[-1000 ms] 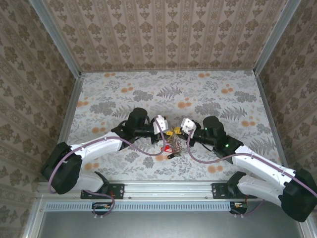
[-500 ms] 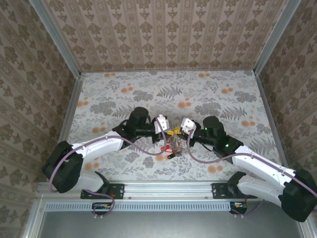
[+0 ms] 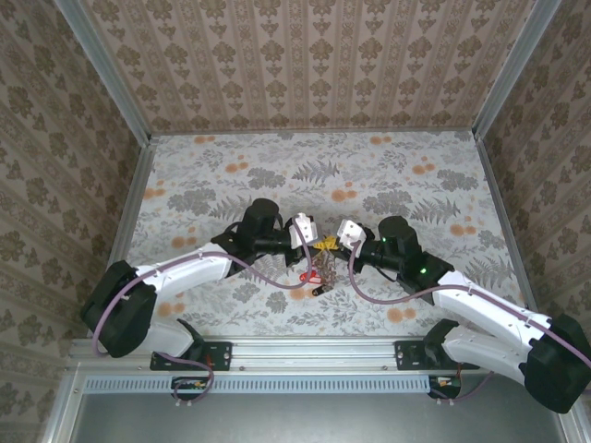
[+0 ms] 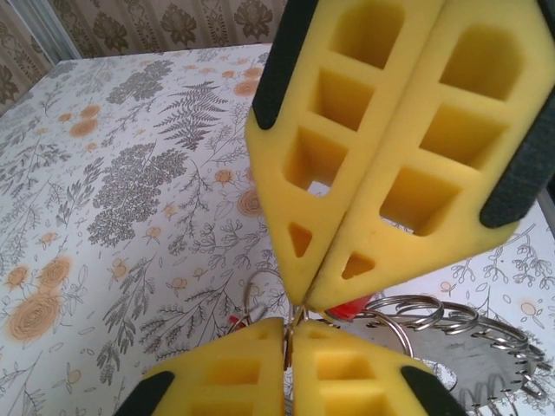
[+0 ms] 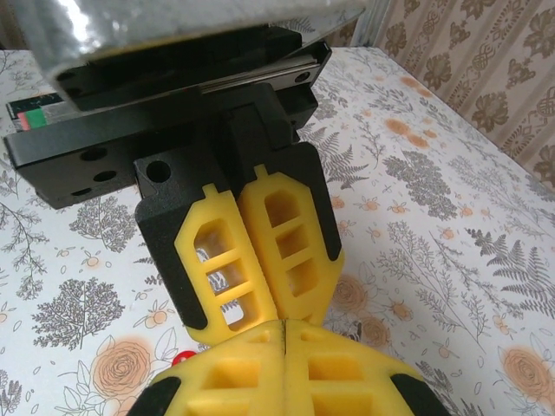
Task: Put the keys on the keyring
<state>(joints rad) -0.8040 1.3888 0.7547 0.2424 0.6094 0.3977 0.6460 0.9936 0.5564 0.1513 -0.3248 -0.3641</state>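
I have both arms reaching in over the flowered worktop [image 3: 231,166], and their yellow fingers meet tip to tip just above the keyring [image 4: 451,360], on its far side in the top view. The left gripper [image 4: 289,331] has its two fingers nearly shut, a narrow gap between the pads. The right gripper [image 5: 284,336] is pressed together, and in the left wrist view its tips point down at the left one's, all but touching. A thin wire loop [image 4: 257,290] curves up from the keyring to the spot where the four tips meet, but I cannot tell which gripper is actually pinching it (the fingers hide the contact). The keyring hangs in the air from the tips, near the middle of the worktop, with several thinner silver coils [image 4: 416,309] piled on its far edge. The keys [image 3: 312,274] sit bunched against the keyring's left side in the top view, their red heads showing. One red head [image 4: 351,305] peeks out just beside the coils, under the right gripper's tip. From above, the bunch is too small for me to tell which keys are already threaded on.
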